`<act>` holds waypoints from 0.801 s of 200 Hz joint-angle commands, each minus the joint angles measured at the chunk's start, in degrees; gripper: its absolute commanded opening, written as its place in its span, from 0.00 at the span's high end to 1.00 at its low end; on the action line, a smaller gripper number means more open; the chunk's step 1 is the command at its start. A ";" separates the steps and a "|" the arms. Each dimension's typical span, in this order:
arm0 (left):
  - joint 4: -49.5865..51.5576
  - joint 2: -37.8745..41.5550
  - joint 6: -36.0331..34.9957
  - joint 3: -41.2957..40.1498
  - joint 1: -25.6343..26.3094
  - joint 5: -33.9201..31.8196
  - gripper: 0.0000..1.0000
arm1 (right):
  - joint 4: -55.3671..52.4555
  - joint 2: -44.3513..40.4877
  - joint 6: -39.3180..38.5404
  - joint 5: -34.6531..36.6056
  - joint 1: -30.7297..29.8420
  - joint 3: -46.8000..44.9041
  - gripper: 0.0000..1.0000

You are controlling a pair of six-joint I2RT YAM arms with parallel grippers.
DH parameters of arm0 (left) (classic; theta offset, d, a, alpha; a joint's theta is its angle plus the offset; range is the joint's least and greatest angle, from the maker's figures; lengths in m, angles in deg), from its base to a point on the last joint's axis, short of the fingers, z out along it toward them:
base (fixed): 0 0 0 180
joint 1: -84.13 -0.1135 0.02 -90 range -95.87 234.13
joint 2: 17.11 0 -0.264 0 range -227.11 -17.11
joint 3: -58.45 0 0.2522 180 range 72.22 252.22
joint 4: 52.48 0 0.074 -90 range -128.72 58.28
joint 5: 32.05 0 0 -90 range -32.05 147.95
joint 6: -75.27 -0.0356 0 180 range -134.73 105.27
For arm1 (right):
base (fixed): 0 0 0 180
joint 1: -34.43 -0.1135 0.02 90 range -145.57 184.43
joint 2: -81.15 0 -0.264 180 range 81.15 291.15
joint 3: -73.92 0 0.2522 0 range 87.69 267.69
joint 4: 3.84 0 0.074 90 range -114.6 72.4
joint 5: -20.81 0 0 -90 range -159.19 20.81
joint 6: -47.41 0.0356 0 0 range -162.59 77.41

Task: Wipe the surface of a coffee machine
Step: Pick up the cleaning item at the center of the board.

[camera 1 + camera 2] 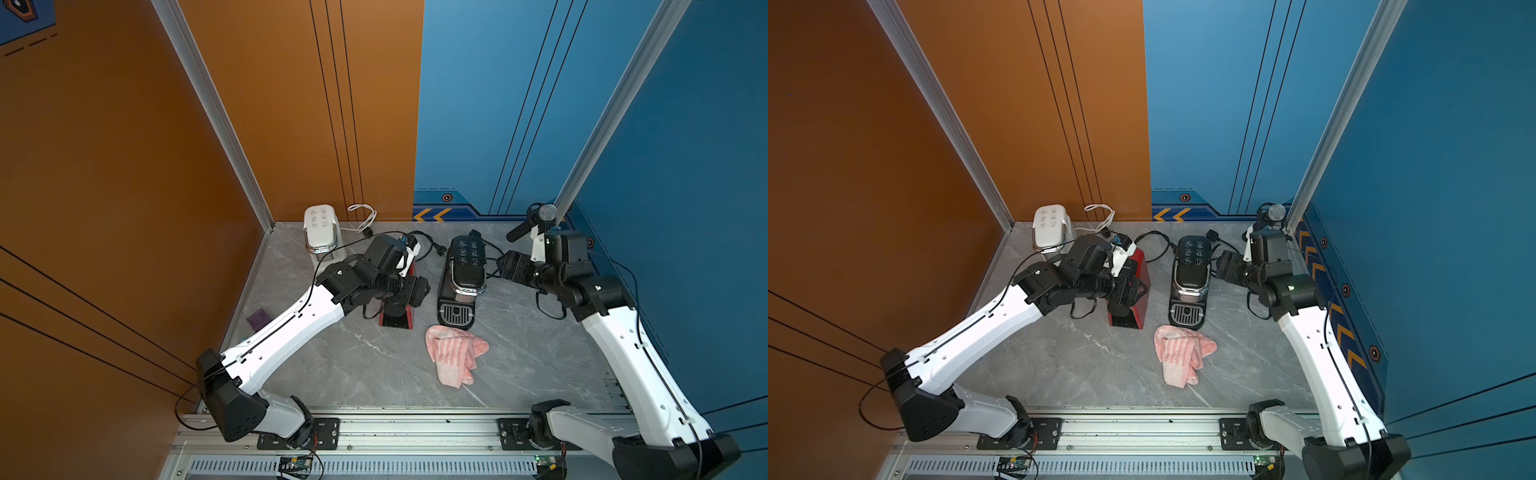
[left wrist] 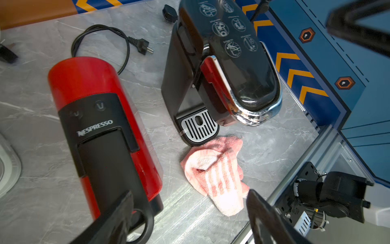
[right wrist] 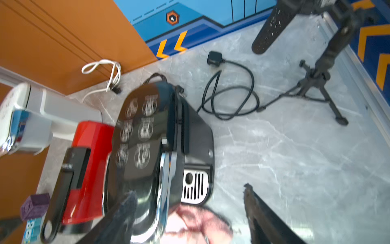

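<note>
A black coffee machine (image 1: 463, 270) (image 2: 232, 63) with white icons on its lid stands mid-table. A crumpled pink striped towel (image 1: 453, 353) (image 2: 215, 169) lies on the marble just in front of its drip tray, free of both grippers. My left gripper (image 2: 190, 211) hovers open and empty over a red Nespresso machine (image 2: 90, 84), left of the black one. Close beside the black machine's right side, my right gripper (image 3: 190, 202) is open with nothing between its fingers. The right wrist view is blurred, with the towel (image 3: 196, 221) low in it.
A white coffee machine (image 1: 320, 228) stands at the back left corner. A microphone on a tripod (image 1: 540, 220) stands at the back right. Loose power cables (image 3: 230, 90) lie behind the machines. A purple block (image 1: 258, 319) sits by the left wall.
</note>
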 commanded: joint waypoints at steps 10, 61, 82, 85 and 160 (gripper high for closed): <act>0.39 3.82 3.45 -2.83 -1.02 -4.11 0.15 | -3.79 -12.24 13.33 7.13 -11.14 -16.36 0.23; 0.31 7.81 5.11 -5.30 -1.93 -5.04 0.10 | 10.24 -17.01 22.91 6.35 -27.49 -35.87 0.07; 0.34 8.71 6.07 -6.44 -1.94 -4.30 0.10 | 13.01 -8.80 19.33 9.87 -31.65 -36.03 0.00; 0.35 8.84 6.12 -6.59 -1.97 -4.32 0.10 | 13.23 -7.47 18.58 10.32 -32.05 -35.65 0.00; 0.31 9.09 6.11 -6.47 -2.26 -4.76 0.09 | 20.79 15.73 7.87 15.69 -33.71 -31.51 0.00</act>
